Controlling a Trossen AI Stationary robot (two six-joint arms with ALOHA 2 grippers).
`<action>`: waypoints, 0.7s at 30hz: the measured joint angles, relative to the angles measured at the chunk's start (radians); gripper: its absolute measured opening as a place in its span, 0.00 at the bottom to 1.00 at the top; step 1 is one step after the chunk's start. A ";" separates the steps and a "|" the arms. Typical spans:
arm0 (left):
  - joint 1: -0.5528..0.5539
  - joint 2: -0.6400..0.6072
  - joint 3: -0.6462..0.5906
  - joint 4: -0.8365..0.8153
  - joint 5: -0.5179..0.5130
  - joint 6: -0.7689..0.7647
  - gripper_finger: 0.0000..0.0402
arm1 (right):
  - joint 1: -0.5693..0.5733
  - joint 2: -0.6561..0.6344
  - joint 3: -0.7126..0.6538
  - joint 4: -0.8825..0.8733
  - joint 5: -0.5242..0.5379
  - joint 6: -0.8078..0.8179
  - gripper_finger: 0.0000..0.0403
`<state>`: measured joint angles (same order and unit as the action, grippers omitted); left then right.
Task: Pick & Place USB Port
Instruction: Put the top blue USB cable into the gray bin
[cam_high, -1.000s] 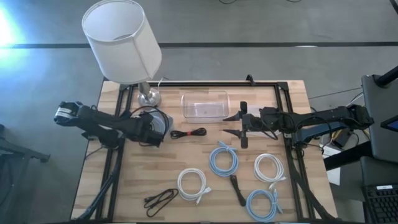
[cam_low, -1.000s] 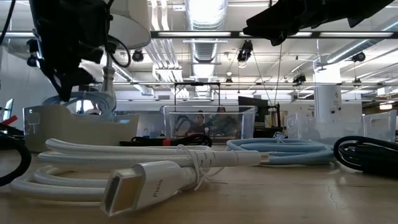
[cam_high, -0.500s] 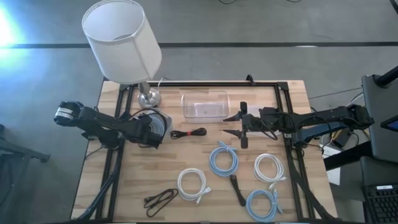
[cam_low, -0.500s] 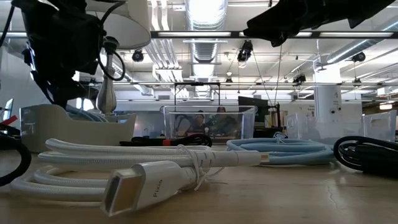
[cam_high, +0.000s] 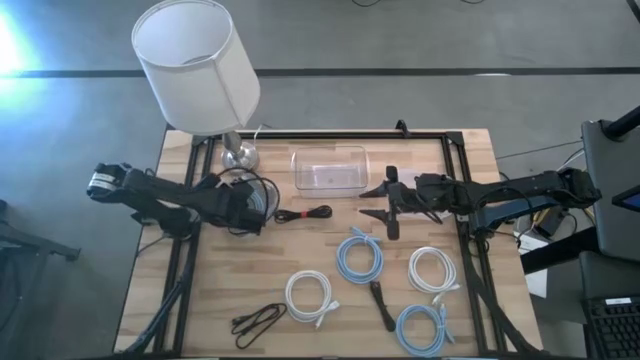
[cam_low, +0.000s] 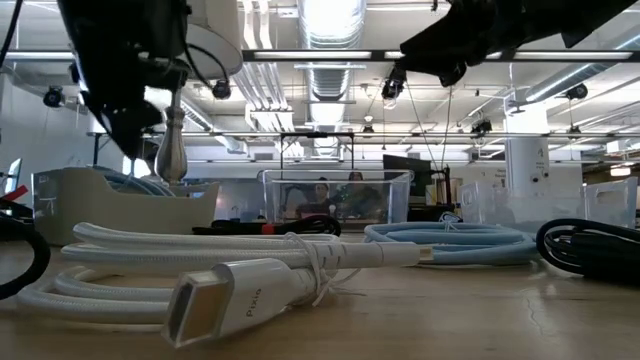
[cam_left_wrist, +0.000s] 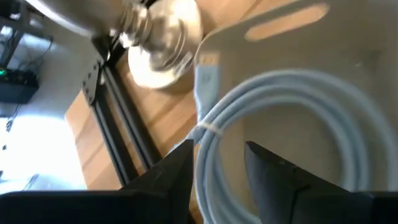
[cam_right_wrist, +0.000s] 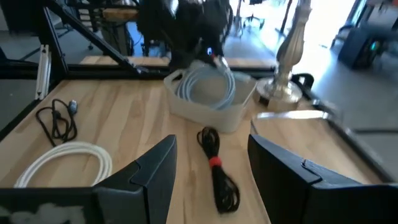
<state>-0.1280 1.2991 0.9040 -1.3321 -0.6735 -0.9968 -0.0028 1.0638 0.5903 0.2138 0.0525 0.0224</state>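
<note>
Left gripper (cam_left_wrist: 217, 171): I'm hovering it, fingers parted, over the light-blue USB cable (cam_left_wrist: 280, 112).
USB cable: it's lying coiled in the white bin (cam_right_wrist: 211, 102), beside the lamp base (cam_left_wrist: 163, 46).
Right gripper (cam_high: 385, 201): I'm holding it spread open near the clear tray (cam_high: 329, 169).

Wooden counter (cam_high: 470, 330) carrying a lamp (cam_high: 238, 153) and white bin (cam_high: 262, 195) by the left claw (cam_high: 243, 212), clear tray (cam_high: 327, 169) and black cable (cam_high: 303, 213) near the right claw (cam_high: 375, 201), coiled cables (cam_high: 359, 258) nearer the front edge
</note>
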 joint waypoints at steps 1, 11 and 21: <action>0.000 0.000 0.017 0.001 -0.001 0.017 0.36 | 0.000 0.000 0.000 -0.012 0.000 0.012 0.48; -0.029 0.000 0.089 0.207 -0.042 0.289 0.35 | 0.006 0.004 -0.015 -0.133 0.000 0.155 0.48; -0.040 0.000 0.089 0.610 0.117 0.644 0.34 | 0.061 0.162 -0.022 -0.184 -0.002 0.237 0.48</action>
<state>-0.1677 1.2987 0.9928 -0.7222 -0.5569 -0.3524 0.0579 1.2256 0.5681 0.0299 0.0501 0.2595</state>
